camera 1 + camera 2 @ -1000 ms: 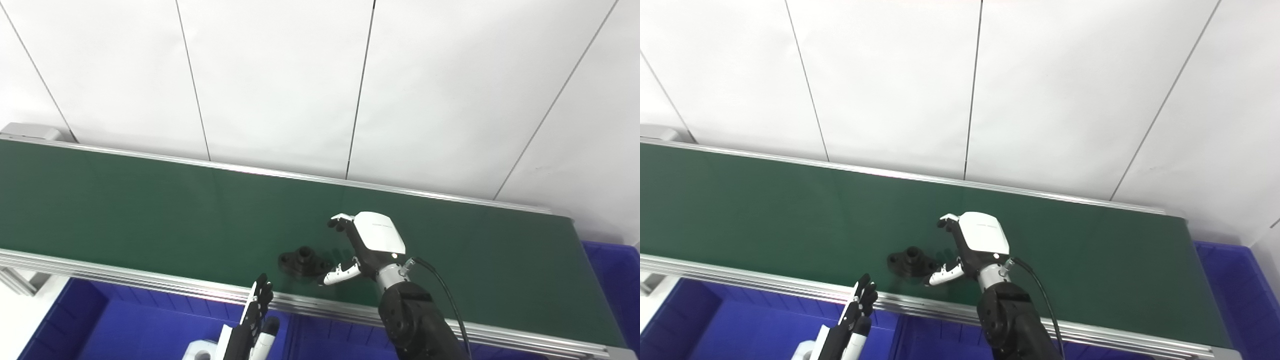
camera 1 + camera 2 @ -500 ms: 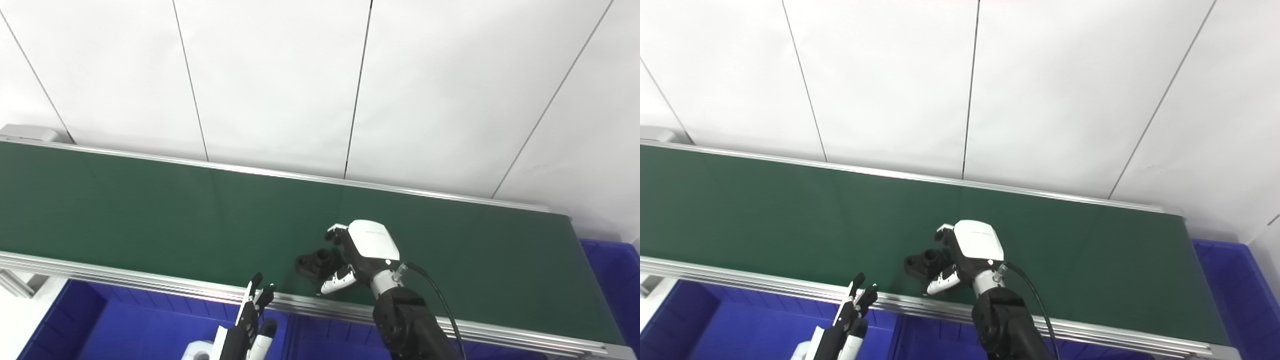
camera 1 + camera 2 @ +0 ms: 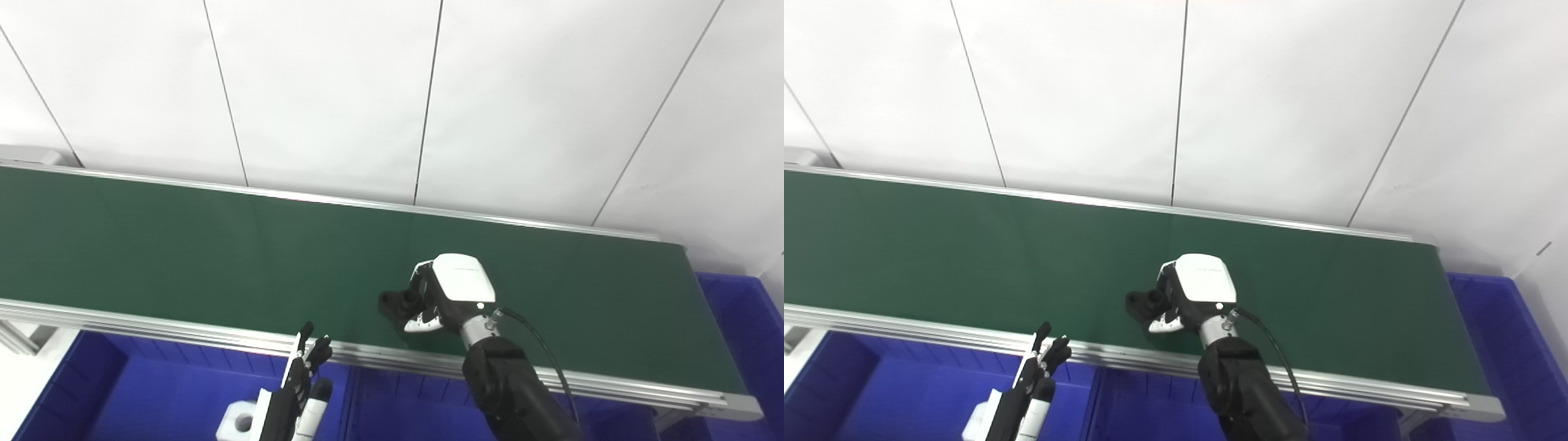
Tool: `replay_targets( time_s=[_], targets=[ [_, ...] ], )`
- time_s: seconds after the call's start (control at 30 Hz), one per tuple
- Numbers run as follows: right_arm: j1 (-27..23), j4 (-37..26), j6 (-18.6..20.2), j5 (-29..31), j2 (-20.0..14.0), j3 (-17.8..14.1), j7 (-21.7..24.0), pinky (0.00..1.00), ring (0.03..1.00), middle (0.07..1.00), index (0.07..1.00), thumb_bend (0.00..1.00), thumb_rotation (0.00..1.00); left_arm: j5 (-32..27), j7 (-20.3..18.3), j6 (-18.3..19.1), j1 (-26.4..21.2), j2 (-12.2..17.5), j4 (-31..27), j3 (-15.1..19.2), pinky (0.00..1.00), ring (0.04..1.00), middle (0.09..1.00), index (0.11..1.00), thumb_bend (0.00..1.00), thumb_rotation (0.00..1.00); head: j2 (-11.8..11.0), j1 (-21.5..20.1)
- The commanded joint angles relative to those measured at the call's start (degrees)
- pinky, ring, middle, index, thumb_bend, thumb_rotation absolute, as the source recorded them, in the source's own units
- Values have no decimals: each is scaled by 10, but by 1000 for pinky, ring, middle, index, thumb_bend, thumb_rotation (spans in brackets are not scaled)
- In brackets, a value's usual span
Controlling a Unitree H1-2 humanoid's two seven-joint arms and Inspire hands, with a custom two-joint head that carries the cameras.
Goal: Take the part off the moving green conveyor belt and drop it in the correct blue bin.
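Observation:
A black part with a round boss lies on the green conveyor belt near its front edge. My right hand is closed around its right end, fingers over the top and thumb underneath; it also shows in the right eye view with the part. My left hand is open, fingers apart, low over the blue bin in front of the belt, holding nothing.
A white part lies in the front-left blue bin. A second blue bin sits to its right, and another at the belt's right end. An aluminium rail runs along the belt's front. White wall panels stand behind.
The black part rode rightward on the belt into my right hand, which closed its fingers and thumb around it. The camera shifted a little. My left hand stayed low and open.

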Motion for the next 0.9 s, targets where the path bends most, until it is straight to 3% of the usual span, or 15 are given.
replay_targets(
  time_s=[0.0, 0.2, 0.4, 0.53, 0.7, 0.77, 0.8, 0.87],
  targets=[
    [23, 29, 22, -4, -6, 12, 24, 160, 228, 327, 489, 521, 128, 6, 0, -5, 7, -23, -23, -25, 995, 907, 921, 1000, 551, 934, 1, 0],
    [25, 35, 31, 2, -5, 10, 17, 150, 218, 313, 487, 522, 131, 11, 1, -10, 7, -20, -19, -24, 994, 900, 927, 1000, 537, 931, 1, -1],
    [28, 44, 26, 7, -4, 10, 3, 209, 280, 369, 487, 522, 132, 4, -1, -11, 7, -20, -18, -23, 995, 895, 921, 1000, 539, 919, -1, -5],
    [30, 48, 0, 2, -8, 16, -46, 180, 247, 337, 484, 523, 130, 5, -1, -10, 7, -19, -18, -23, 994, 893, 915, 1000, 532, 932, -2, -7],
    [24, 36, -38, -28, -33, 53, -102, 158, 218, 311, 487, 521, 126, 6, 0, -13, 7, -17, -15, -21, 995, 888, 905, 1000, 530, 937, -3, -11],
    [21, 30, -54, -41, -45, 65, -129, 187, 252, 349, 489, 519, 124, 7, 0, -14, 7, -17, -14, -21, 999, 891, 902, 1000, 539, 939, -4, -12],
    [19, 29, -60, -46, -49, 69, -141, 204, 271, 422, 488, 526, 50, 7, 0, -14, 7, -17, -14, -20, 1000, 893, 901, 1000, 537, 942, -4, -12],
    [13, 26, -65, -55, -55, 75, -159, 212, 277, 459, 486, 529, 13, 5, -2, -13, 6, -16, -13, -21, 1000, 897, 902, 1000, 531, 944, -4, -13]
  ],
)
